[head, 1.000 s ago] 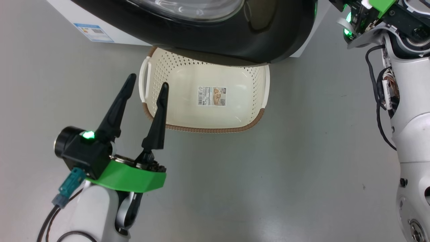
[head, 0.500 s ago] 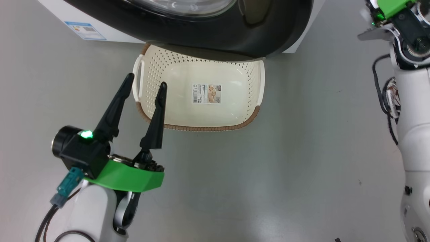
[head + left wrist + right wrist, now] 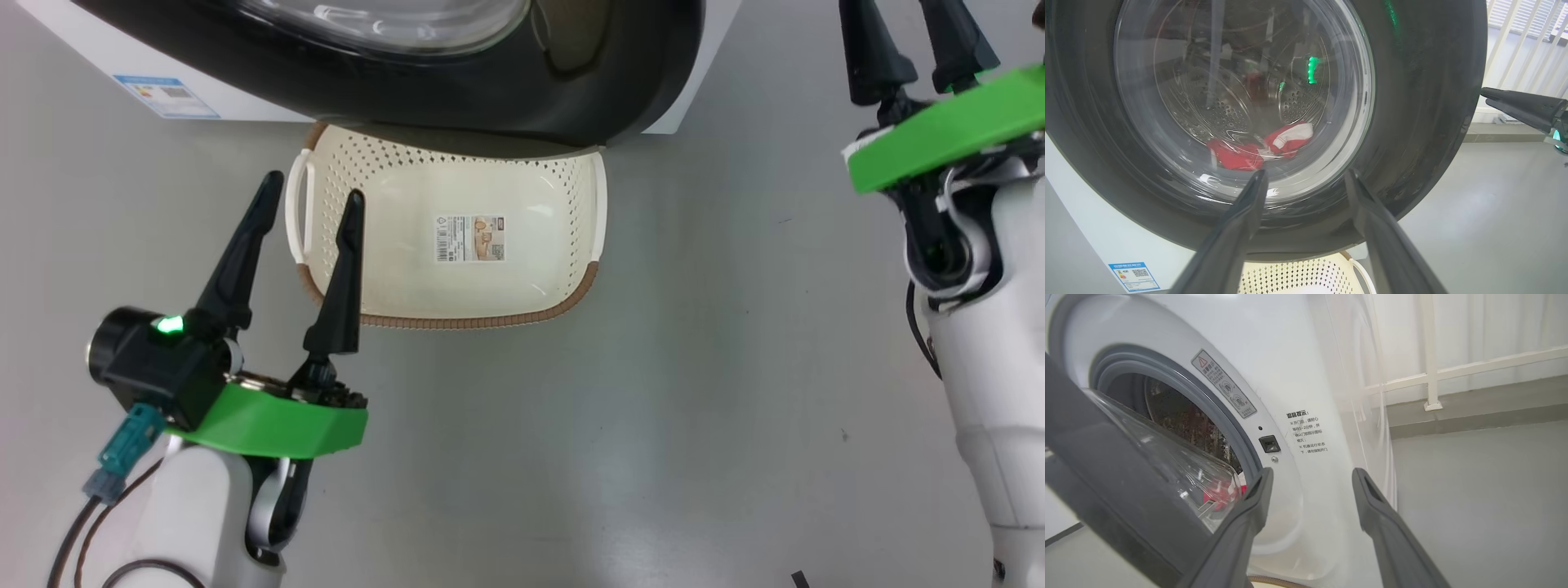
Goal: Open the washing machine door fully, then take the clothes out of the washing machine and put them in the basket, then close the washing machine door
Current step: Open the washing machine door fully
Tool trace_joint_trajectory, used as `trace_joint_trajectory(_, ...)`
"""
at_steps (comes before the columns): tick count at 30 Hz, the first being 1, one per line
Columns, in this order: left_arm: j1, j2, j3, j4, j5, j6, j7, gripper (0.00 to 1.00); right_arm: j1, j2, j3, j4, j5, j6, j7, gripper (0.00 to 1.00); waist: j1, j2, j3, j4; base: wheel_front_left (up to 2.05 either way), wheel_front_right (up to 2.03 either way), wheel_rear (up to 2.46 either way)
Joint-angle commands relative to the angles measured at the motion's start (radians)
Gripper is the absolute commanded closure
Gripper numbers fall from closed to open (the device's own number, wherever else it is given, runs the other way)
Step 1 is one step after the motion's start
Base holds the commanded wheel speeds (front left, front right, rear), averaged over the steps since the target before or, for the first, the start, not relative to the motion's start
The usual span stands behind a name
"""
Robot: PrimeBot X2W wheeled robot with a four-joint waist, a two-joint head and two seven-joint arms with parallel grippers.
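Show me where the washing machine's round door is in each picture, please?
Head view: the washing machine door spans the top, above the basket.
Left wrist view: the door fills most of it, face-on.
Right wrist view: the door stands lower left, ajar.
Shared landmark: the basket under the door, head and left wrist.

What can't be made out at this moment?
Clothes: left wrist view, reflections on the washing machine door glass blur how many pieces.
Basket: head view, far rim hidden under that door.
Blue label: head view, print too small to read.
Drum: right wrist view, mostly hidden behind the door.
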Motion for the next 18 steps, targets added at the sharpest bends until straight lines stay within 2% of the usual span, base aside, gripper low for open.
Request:
trace_joint_trajectory(1,0.01,0.029,0.035,-0.028,-0.005,0.007,-0.008,0.0,0.037,0.009,0.015,-0.039,-0.061,0.005,-0.036,0.0,0.0,0.0,-0.002,-0.004,0.0,0.0,0.0)
trace_joint_trajectory(5,0.009,0.033,0.03,-0.036,-0.004,0.005,-0.008,0.0,0.106,0.018,-0.005,-0.08,-0.26,0.005,-0.126,0.0,0.0,0.0,-0.003,-0.005,0.0,0.0,0.0)
trace_joint_trajectory(10,0.022,0.034,0.034,-0.048,-0.001,0.005,-0.008,0.0,0.199,0.065,-0.069,-0.161,-0.468,0.005,-0.185,0.0,0.0,0.0,-0.007,-0.008,0.0,0.0,0.0)
trace_joint_trajectory(13,0.029,0.031,0.039,-0.06,0.0,0.005,-0.008,0.0,0.25,0.089,-0.083,-0.207,-0.541,0.005,-0.196,0.0,0.0,0.0,-0.012,-0.01,0.0,0.0,0.0)
trace_joint_trajectory(18,0.04,0.015,0.048,-0.079,-0.02,0.002,-0.008,0.0,0.327,0.111,-0.095,-0.277,-0.589,0.005,-0.21,0.0,0.0,0.0,-0.021,-0.006,0.0,0.0,0.0)
